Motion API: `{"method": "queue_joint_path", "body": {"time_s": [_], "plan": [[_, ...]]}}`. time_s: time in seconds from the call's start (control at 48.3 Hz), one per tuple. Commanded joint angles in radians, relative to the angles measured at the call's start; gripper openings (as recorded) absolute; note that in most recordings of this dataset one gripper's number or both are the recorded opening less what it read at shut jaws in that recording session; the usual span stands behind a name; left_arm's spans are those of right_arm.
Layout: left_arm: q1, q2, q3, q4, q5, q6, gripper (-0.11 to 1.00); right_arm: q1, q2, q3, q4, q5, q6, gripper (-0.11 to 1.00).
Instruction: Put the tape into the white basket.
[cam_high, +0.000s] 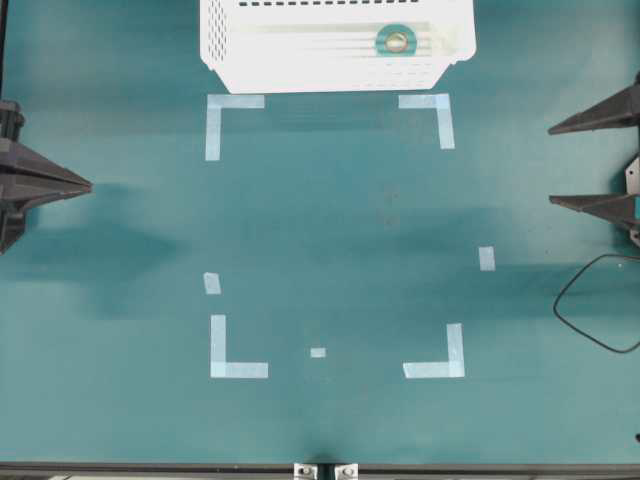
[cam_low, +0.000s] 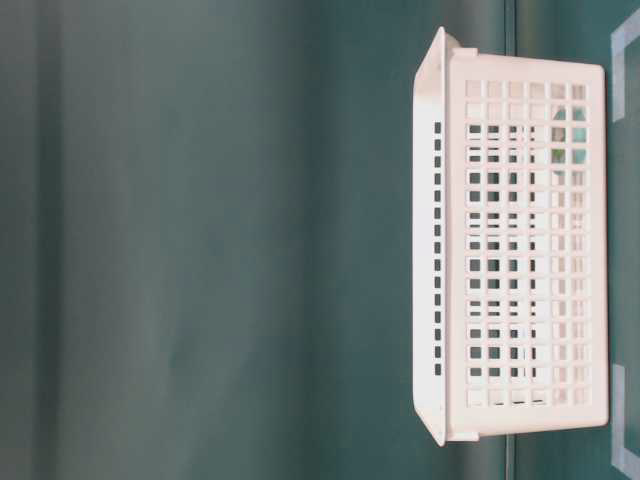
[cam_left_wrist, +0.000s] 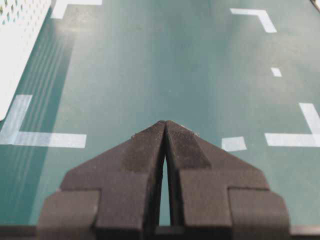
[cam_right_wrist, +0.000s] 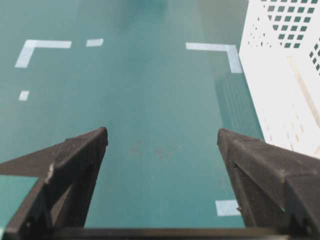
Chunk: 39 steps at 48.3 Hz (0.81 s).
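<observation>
Right gripper (cam_right_wrist: 162, 137) wide apart, seemingly empty; left gripper (cam_left_wrist: 165, 125) closed, empty.

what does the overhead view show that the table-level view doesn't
Only the overhead view shows the tape lying in plain view inside the white basket, the left gripper shut at the left edge, the right gripper open and empty at the right edge, a black cable, and the full set of pale tape corner marks. Only the table-level view shows the basket's gridded side wall face-on. Both show the white basket on the green table, with pale marks nearby.
</observation>
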Motion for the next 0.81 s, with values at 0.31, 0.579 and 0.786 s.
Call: {"method": "queue_joint_path", "body": {"time_s": [0.31, 0.579, 0.786], "plan": [[-0.003, 0.009, -0.012, 0.002, -0.009, 0.0, -0.11, 0.002, -0.037, 0.094, -0.003, -0.074, -0.002, 0.94], [-0.003, 0.009, -0.012, 0.003, -0.009, 0.0, -0.11, 0.0, -0.038, 0.146, -0.003, -0.071, 0.002, 0.94], [-0.003, 0.009, -0.012, 0.003, -0.009, 0.0, -0.11, 0.002, -0.034, 0.186, -0.003, -0.094, 0.003, 0.94]]}}
